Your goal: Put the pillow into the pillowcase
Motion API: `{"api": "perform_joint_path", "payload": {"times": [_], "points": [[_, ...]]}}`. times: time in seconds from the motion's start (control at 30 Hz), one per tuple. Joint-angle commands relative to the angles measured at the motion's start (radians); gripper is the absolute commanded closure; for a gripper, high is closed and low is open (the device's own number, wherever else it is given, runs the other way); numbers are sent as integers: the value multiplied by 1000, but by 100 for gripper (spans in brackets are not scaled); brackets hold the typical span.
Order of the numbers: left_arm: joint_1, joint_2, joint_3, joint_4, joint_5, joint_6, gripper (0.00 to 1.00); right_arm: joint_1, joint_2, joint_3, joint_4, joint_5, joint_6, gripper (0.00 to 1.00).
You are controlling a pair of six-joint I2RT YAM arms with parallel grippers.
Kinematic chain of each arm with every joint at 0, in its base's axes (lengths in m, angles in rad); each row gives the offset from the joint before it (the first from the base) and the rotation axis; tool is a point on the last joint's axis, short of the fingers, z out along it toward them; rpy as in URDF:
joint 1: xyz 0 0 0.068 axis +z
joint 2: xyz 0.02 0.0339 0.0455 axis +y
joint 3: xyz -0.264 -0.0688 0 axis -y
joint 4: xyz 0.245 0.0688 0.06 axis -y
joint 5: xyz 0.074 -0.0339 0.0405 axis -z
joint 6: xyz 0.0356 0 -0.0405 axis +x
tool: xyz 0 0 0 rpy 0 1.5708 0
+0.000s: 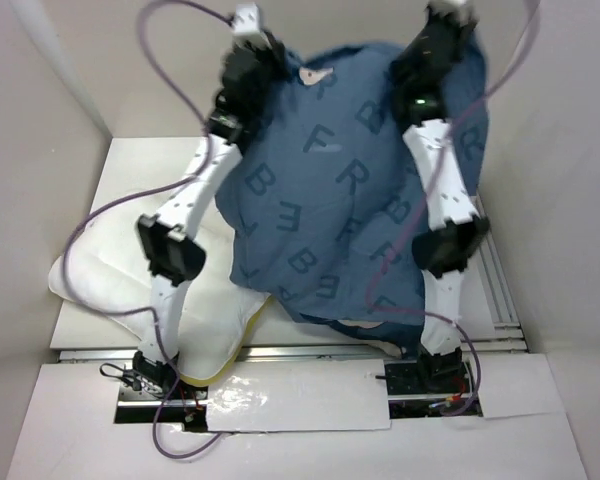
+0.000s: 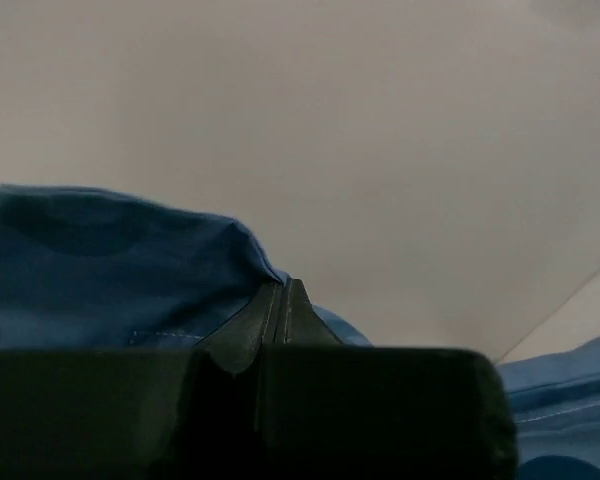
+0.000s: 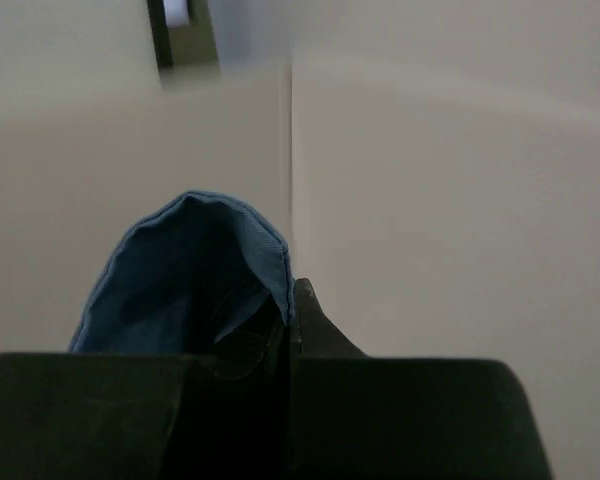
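Blue pillowcase (image 1: 330, 190) in left end effector (image 2: 283, 300) and right end effector (image 3: 292, 300), above pillow (image 1: 110, 270).

Pillowcase (image 1: 340, 190) is hanging between the two claws, held up over the far half of the tabletop (image 1: 150, 160) and spreading from centre to right. Left claw (image 2: 283, 297) is pinching its far-left top edge, with cloth bunching to the left of and behind the fingers. Right claw (image 3: 292, 300) is pinching the far-right top edge, the fold standing up just left of the fingers. The lower end is draping down toward the near edge, between the two arm bases. Pillow (image 1: 110, 275) is lying flat on the tabletop at near left, under the left arm, its right end running beneath the pillowcase's lower hem. Walls are closing in left and right.
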Motion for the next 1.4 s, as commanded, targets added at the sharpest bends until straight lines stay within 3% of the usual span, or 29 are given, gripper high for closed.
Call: {"api": "perform_joint_path", "payload": {"times": [0.0, 0.03, 0.43, 0.53, 0.57, 0.6, 0.63, 0.7, 0.87, 0.97, 1.07, 1.2, 1.27, 1.3, 1.33, 1.37], "points": [[24, 159, 10, 89, -13, -85, 100, -40, 252, 18, 146, 277, -280, 100], [24, 190, 10, 125, 13, -94, 100, -52, 275, -19, 263, 294, -320, 100], [93, 345, -36, 248, 79, -172, 100, -210, 514, 16, 296, 359, -274, 100], [93, 366, -57, 270, 114, -172, 81, -235, 557, 1, 454, 378, -460, 100], [93, 366, -57, 270, 134, -172, 64, -225, 557, 13, 427, 378, -461, 100], [93, 378, -57, 270, 154, -172, 24, -224, 566, 24, 405, 389, -448, 100], [84, 379, -57, 260, 194, -151, 0, -224, 566, 15, 393, 389, -437, 94], [74, 369, -91, 244, 203, -134, 0, -215, 540, -54, 404, 389, -447, 74], [37, 290, -122, 162, 217, -36, 0, -162, 516, -101, 413, 378, -548, 0], [15, 210, -180, 72, 208, -12, 0, -128, 481, -124, 428, 378, -581, 0], [15, 55, -336, -15, 220, 2, 0, -88, 424, -186, 396, 387, -570, 0], [-3, -178, -659, -100, 252, 2, 0, -5, 344, -303, 261, 378, -480, 0], [-34, -312, -767, -129, 294, 2, 0, 56, 307, -390, 64, 355, -368, 0], [-48, -348, -865, -163, 294, -11, 0, 76, 280, -391, -61, 294, -149, 0], [-64, -380, -908, -183, 309, -11, 0, 105, 279, -391, -404, 233, 0, 0], [-83, -410, -951, -201, 309, -11, 0, 105, 279, -298, -611, 137, 170, 0]]}}
